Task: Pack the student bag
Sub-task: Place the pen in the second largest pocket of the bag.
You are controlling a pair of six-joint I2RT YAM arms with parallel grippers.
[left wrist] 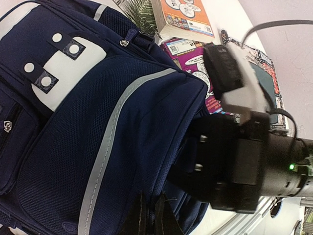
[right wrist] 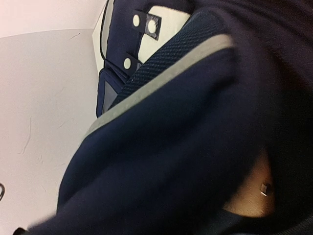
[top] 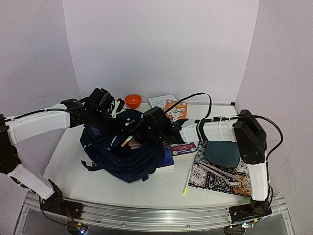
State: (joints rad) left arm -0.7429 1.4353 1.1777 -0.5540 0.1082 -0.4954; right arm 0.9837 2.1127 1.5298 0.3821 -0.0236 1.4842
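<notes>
Top: high from behind; wrists: close, share student bag [top: 122, 156].

Matt navy mesh-weave cloth backpack [left wrist: 112, 147] with smooth pale trim; glossy paper books [left wrist: 183, 19]; glossy orange bowl [top: 132, 101].

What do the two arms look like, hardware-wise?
They match. The left arm and right arm have rounded white shells on the links and boxy black housings at the joints. Black cables run along them, and one loops loose above the right arm. A small green light glows on the right arm's black wrist. No markings are legible.
</notes>
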